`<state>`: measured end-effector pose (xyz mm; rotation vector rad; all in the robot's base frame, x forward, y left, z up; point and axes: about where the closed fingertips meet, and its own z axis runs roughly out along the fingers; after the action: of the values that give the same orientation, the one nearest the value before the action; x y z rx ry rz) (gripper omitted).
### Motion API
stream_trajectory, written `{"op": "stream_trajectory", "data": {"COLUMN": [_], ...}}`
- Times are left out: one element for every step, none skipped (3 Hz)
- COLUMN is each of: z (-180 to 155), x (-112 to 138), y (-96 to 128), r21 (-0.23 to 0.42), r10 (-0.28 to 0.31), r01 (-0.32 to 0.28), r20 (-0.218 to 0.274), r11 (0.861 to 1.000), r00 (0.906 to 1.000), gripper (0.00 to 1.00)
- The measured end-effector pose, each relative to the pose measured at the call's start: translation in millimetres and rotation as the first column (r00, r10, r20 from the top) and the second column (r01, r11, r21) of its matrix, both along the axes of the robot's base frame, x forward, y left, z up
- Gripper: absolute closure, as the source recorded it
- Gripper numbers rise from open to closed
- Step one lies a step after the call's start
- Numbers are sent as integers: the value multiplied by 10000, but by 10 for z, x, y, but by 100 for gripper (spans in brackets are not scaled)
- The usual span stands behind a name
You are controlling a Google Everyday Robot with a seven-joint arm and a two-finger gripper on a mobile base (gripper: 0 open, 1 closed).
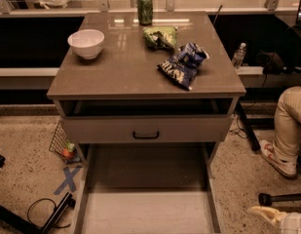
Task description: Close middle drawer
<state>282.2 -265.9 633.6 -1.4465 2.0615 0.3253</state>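
The middle drawer [146, 211] stands pulled far out toward the near edge, under the desk [130, 77], awaiting a push shut; the claw is at the bottom right corner of the view, and I cannot tell its state.

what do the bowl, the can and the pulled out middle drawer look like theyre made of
The bowl looks like glazed ceramic: white, smooth, slightly shiny. The can seems thin printed metal, going by its green drink-can shape. The middle drawer shows a pale matte floor with darker sides, likely painted or laminated board; hard to say. The gripper is partly in view.
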Motion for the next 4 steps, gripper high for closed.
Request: {"op": "stream_trajectory", "data": {"z": [-673, -1344, -1989, -2193], "x": [-108, -234, -363, -463], "y": [48, 74, 156, 285], "r21": [690, 1402, 2080, 2540], "r10": [197, 407, 561, 610], "r01": [-189, -357, -357, -272], "r20": [-112, -330, -933, -1262], "r11": [9974, 9895, 9775, 9668], "r00": [9997, 9986, 9941, 9901], "gripper": [62, 85, 100, 100]}}
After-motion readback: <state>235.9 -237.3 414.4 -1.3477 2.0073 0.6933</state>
